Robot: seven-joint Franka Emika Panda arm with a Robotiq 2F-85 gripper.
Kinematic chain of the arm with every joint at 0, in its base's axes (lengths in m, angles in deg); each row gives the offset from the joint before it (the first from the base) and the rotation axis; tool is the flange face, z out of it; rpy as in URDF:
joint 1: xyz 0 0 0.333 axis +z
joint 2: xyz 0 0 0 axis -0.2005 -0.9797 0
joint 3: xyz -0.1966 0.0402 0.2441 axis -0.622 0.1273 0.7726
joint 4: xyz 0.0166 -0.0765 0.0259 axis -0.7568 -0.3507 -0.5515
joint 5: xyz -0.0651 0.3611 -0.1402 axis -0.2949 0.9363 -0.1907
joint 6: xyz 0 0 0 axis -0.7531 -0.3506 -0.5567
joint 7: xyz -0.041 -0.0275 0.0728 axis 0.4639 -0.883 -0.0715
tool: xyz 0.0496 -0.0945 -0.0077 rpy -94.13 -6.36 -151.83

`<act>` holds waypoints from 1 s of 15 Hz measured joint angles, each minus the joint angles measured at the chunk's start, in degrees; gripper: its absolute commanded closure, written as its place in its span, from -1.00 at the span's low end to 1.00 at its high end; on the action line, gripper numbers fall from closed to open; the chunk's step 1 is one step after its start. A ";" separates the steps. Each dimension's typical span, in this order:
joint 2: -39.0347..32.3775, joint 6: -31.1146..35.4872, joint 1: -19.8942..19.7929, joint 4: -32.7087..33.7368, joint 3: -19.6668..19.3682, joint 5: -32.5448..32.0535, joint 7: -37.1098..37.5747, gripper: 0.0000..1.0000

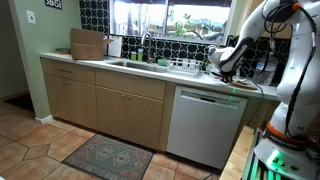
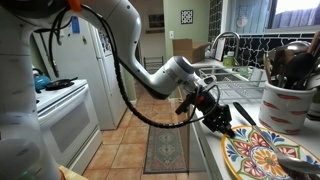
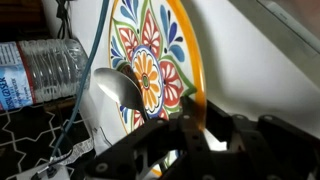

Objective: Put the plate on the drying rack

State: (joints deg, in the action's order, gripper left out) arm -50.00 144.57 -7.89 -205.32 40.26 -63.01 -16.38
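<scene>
The plate (image 2: 262, 152) is round with a bright flower pattern and an orange rim. It lies on the white counter in an exterior view and fills the wrist view (image 3: 150, 55). My gripper (image 2: 226, 122) is at the plate's near edge, and in the wrist view its jaws (image 3: 196, 132) are shut on the orange rim. A metal spoon (image 3: 117, 92) rests on the plate. The drying rack (image 1: 185, 67) is a low pale rack on the counter beside the sink, some way from the gripper (image 1: 224, 62).
A white crock full of utensils (image 2: 286, 100) stands just behind the plate. A clear water bottle (image 3: 35, 68) stands beside it. The sink faucet (image 2: 224, 45) and the dishwasher (image 1: 205, 122) are also in view.
</scene>
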 measured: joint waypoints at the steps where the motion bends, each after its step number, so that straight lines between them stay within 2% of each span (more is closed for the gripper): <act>1: 0.39 -0.50 0.40 0.00 0.20 -0.10 0.00 0.83; 7: 2.20 -3.90 2.62 -0.24 1.96 -0.14 0.45 0.84; 15: 3.02 -7.48 3.60 -0.25 3.31 0.05 1.55 0.83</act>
State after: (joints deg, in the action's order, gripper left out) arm -46.98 137.09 -4.29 -205.58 43.57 -62.96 -14.84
